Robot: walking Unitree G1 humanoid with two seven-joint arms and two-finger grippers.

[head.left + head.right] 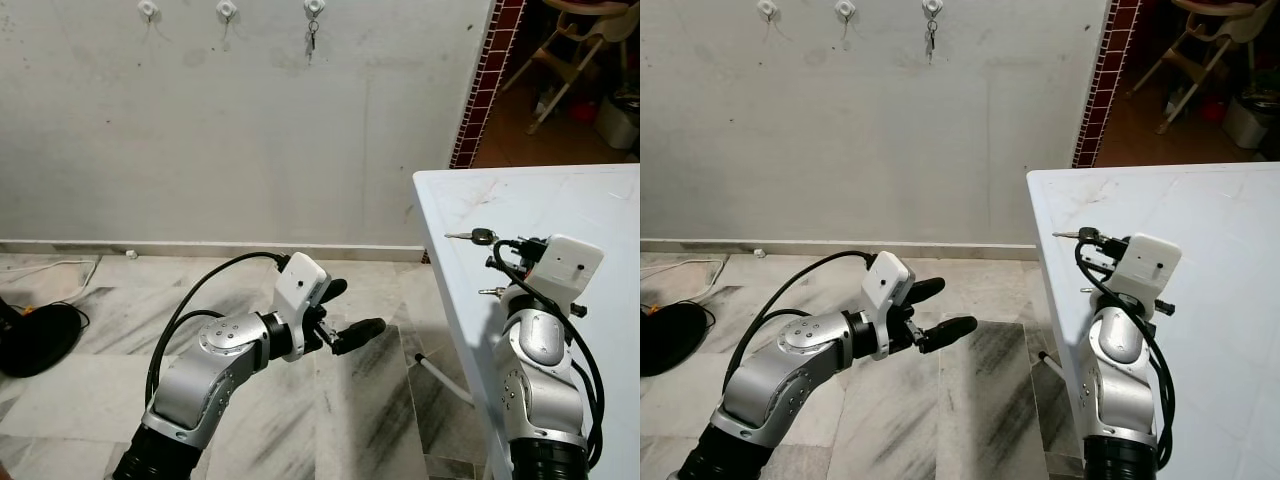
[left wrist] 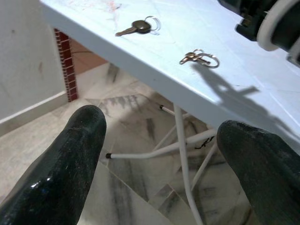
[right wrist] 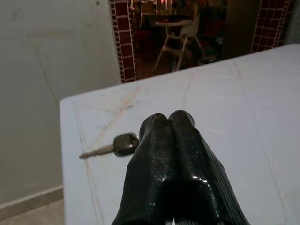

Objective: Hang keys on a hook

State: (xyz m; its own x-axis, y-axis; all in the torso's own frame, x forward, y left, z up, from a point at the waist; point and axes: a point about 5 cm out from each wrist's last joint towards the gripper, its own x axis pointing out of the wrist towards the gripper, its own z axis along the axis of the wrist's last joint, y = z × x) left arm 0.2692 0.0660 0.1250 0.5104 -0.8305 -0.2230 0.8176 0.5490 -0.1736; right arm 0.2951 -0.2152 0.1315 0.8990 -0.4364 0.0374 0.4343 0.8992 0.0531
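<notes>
Presently we list: black-headed key [image 3: 125, 144] on desk [image 1: 600, 215]; right pincer [image 3: 171, 123] together; left pincer [image 2: 159, 154] apart; perhaps keys on wall hook [image 1: 314, 9].

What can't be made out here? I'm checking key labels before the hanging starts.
- Second key set: in the eye views, the right arm hides most of it.
- Keys on the wall hook: too small to count.
- Right gripper: covers the black-headed key's ring in its wrist view.

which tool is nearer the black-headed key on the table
Right. The right tool, fingers closed, hovers over the white table right beside the black-headed key. The left tool is open out over the floor, off the table's edge.
</notes>
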